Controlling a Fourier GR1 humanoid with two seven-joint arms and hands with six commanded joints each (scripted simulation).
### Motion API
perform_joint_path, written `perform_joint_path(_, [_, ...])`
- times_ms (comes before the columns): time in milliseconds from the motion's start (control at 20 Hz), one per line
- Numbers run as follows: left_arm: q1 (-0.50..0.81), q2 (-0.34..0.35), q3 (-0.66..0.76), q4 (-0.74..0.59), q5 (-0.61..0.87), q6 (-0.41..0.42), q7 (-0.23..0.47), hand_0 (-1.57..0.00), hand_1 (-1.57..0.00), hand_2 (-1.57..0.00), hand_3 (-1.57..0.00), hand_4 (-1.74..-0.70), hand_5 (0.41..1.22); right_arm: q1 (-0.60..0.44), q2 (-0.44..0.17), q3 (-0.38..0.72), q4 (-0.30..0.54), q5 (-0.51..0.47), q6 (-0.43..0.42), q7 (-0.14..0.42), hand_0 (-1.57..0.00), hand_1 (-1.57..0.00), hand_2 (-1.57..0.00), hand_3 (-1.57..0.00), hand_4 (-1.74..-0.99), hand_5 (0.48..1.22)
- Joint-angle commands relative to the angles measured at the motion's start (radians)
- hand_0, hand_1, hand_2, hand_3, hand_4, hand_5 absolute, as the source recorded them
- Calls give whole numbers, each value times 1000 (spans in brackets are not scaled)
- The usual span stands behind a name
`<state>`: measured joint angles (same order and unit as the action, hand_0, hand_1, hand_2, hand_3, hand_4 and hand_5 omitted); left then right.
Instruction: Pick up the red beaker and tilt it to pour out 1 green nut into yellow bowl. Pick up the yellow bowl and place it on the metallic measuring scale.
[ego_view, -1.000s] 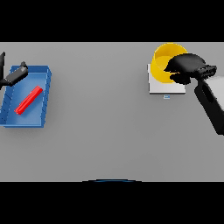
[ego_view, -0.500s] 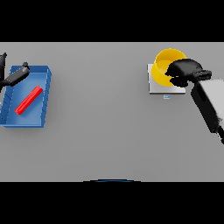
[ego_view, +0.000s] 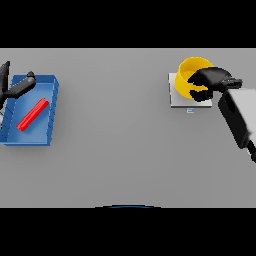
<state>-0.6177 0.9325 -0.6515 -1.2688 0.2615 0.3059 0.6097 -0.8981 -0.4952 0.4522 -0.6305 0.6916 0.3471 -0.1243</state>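
Bowl (ego_view: 189, 75) is sitting on the scale (ego_view: 178, 96) at the bench's (ego_view: 125, 150) right, right hand (ego_view: 212, 80) curling its fingers over the rim; left hand (ego_view: 15, 87), fingers straight, is hovering over the blue tray (ego_view: 50, 112) holding the red beaker (ego_view: 32, 114).

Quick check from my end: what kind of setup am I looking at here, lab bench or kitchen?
Most likely a lab-style bench. On the plain grey table a yellow bowl sits on a metallic measuring scale, with the right hand at the bowl, and a red beaker lies in a blue tray by the left hand.
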Motion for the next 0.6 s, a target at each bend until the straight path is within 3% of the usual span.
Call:
perform_joint_path(0, [-7,-7,-1,10,-4,-2,-7,1,1,1,1,-809,742,-1,-1,3,10,1,7,-12,-624,-554,-694,-670,-1444,887])
perform_joint_path(200, [-18,-18,3,47,-7,-10,-32,1,1,1,1,-810,739,-16,0,10,42,8,11,-54,-255,-226,-390,-541,-1385,780])
perform_joint_path(350, [-14,-20,-1,38,-10,-5,-27,1,1,1,1,-809,736,-24,-5,22,49,18,18,-80,-130,-115,-244,-442,-1346,746])
perform_joint_path(550, [-3,-1,5,10,3,-6,-19,1,1,1,1,-821,734,-44,14,31,91,34,19,-70,-53,-47,-115,-348,-1308,733])
